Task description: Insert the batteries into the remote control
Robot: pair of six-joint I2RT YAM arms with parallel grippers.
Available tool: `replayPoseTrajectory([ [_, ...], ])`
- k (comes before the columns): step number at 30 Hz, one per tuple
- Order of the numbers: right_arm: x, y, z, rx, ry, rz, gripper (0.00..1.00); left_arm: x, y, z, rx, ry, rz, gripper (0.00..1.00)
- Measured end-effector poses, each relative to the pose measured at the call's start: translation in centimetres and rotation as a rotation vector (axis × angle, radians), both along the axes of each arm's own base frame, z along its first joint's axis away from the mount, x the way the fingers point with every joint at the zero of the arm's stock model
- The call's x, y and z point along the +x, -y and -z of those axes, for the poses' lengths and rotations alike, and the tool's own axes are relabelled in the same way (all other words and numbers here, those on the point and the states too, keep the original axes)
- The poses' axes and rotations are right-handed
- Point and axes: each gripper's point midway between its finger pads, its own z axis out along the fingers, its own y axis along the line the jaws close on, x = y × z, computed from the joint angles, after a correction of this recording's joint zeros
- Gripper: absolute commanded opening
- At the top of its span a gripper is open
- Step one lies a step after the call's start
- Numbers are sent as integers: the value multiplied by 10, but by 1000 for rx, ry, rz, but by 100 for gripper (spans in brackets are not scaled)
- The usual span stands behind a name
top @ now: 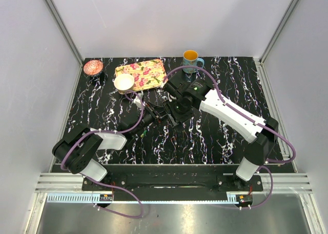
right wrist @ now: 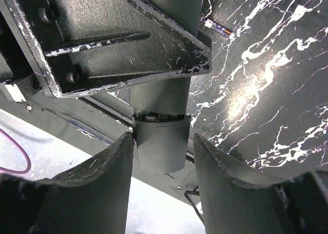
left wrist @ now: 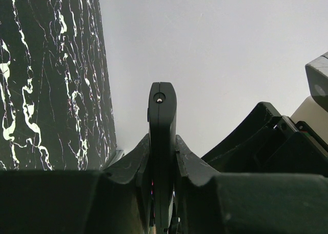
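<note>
My left gripper [left wrist: 162, 159] is shut on the black remote control [left wrist: 162, 105], which it holds edge-on above the table. In the right wrist view the remote [right wrist: 160, 93] hangs down from the left gripper's finger [right wrist: 102, 39]. Its lower lid section sits between my right gripper's [right wrist: 164, 141] open fingers; the left one touches it and the right one stands clear. One small battery [right wrist: 219, 27] lies on the marble table behind. In the top view both grippers, left [top: 155, 116] and right [top: 174, 112], meet at mid-table and hide the remote.
A floral tray [top: 148, 70], a white bowl [top: 124, 82], a pink bowl [top: 93, 67] and a teal mug [top: 191, 60] stand along the back edge. A tiny green item [top: 145, 134] lies near the left arm. White walls enclose the table.
</note>
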Motion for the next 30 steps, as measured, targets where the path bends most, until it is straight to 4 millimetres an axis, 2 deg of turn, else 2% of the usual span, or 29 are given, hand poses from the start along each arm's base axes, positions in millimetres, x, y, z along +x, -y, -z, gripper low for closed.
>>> replayPoseTrajectory([
  [8,1,-1,-4,9,8,1,63,0,0,0,-2,-2,1,0],
  [12,3,-4,-9,23,17,7,74,0,0,0,-3,-2,1,0],
  [18,9,-7,-20,46,51,21,79,0,0,-4,-12,8,1,0],
  [22,18,-2,-35,72,107,59,83,-1,0,-5,-17,11,2,0],
  [24,27,6,-51,130,146,103,83,-1,0,-6,-21,10,3,0],
  [27,39,31,-74,245,200,203,83,-1,0,-7,-29,7,4,0],
  [30,39,59,-79,361,213,306,83,-3,-1,-11,-37,11,4,0],
])
